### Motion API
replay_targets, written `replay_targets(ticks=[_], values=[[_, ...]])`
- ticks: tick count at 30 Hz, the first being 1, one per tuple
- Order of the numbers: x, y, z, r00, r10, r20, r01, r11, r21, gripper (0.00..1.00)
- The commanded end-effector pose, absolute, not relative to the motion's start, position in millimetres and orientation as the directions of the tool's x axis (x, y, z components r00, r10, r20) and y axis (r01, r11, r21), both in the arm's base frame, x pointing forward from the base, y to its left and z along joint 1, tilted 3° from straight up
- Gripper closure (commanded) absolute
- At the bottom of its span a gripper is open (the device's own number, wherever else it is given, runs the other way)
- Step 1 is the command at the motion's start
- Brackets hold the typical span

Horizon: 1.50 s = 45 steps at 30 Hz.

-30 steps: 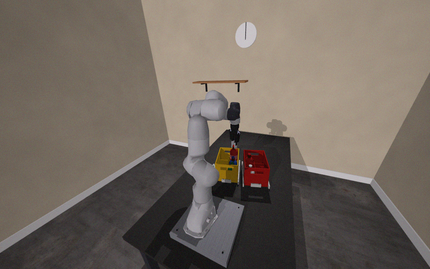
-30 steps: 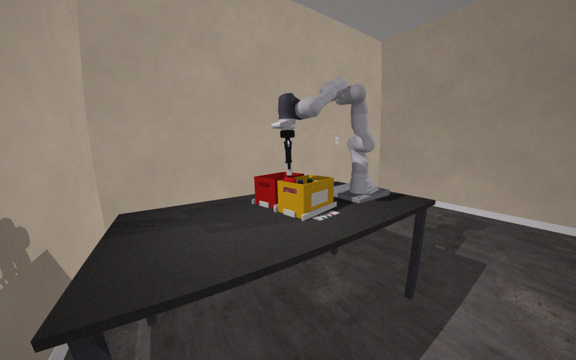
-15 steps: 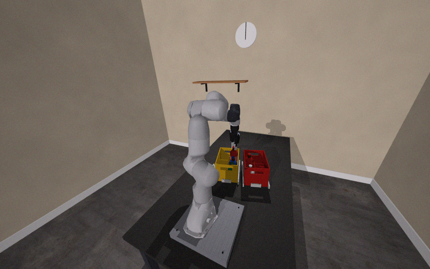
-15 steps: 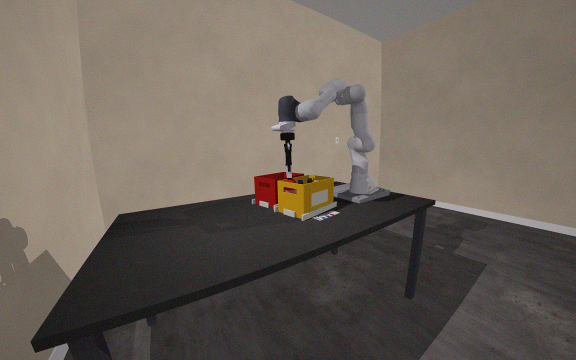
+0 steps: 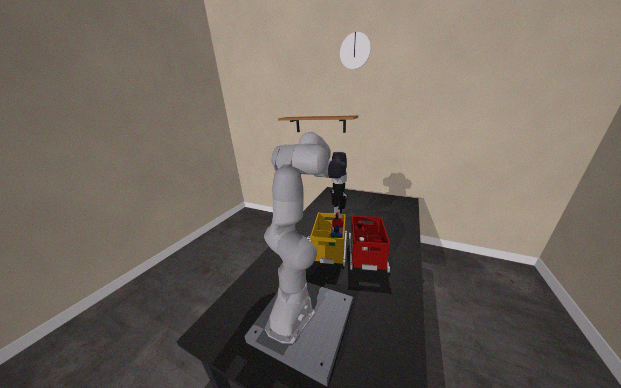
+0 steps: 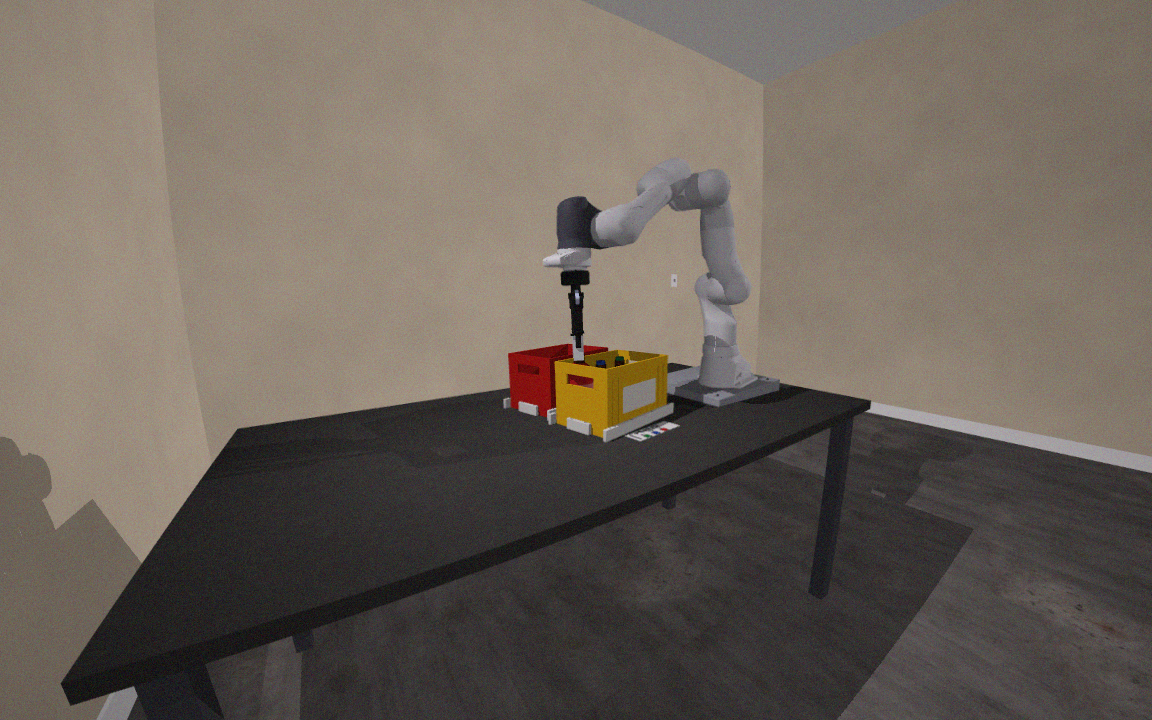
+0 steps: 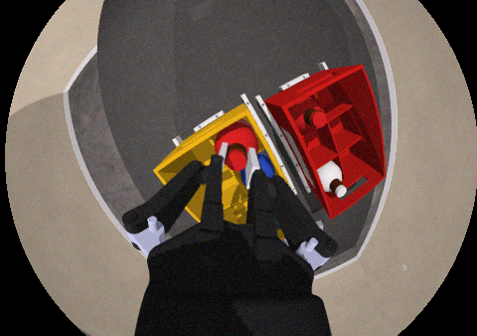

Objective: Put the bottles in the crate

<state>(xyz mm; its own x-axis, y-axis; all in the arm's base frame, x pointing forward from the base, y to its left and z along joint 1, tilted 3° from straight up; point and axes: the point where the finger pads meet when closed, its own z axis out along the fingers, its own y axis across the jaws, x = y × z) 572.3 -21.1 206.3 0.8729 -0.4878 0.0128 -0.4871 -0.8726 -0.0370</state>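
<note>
My gripper point(image 5: 337, 212) point(image 6: 578, 352) point(image 7: 237, 153) is shut on the neck of a red bottle point(image 5: 337, 223) point(image 7: 236, 134), upright in a far compartment of the yellow crate point(image 5: 328, 254) point(image 6: 584, 409) point(image 7: 184, 162), beside the red crate. Whether its base touches the floor is hidden. A blue bottle point(image 5: 337, 233) point(image 7: 266, 166) stands beside it; a green bottle point(image 5: 332, 244) point(image 6: 618, 360) is nearer the robot base. The red crate point(image 5: 370, 256) point(image 6: 530, 391) holds another red bottle point(image 5: 360, 224) point(image 7: 314, 117) and a white bottle point(image 5: 361, 239) point(image 7: 329, 174). The pick list point(image 6: 652, 432) lies beside the yellow crate; its lines are too small to read.
White guide strips point(image 6: 640, 421) border both crates, with a narrow gap between them. The crate walls and dividers stand close around the bottles. The robot's base plate point(image 5: 324, 332) is on the near side of the crates. A wooden shelf point(image 5: 318, 117) is on the wall behind.
</note>
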Motion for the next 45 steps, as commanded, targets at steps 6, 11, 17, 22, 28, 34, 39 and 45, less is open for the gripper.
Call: replay_targets(ticks=[6,11,17,22,28,34,39,45], values=[[578.6,-19.7,204.8,0.871,-0.49,0.032,-0.488,-0.872,-0.043,1.0],[578.9,-19.6,199.8,0.871,-0.49,0.032,-0.488,-0.872,-0.043,1.0],[579.1,-19.4,195.8,0.871,-0.49,0.032,-0.488,-0.872,-0.043,1.0],[579.1,-19.4,195.8,0.871,-0.49,0.032,-0.488,-0.872,-0.043,1.0],[578.8,-19.4,195.8,0.871,-0.49,0.032,-0.488,-0.872,-0.043,1.0],[578.4,-19.4,195.8,0.871,-0.49,0.032,-0.488,-0.872,-0.043,1.0],[578.2,-19.4,195.8,0.871,-0.49,0.032,-0.488,-0.872,-0.043,1.0],[578.1,-19.4,195.8,0.871,-0.49,0.032,-0.488,-0.872,-0.043,1.0]])
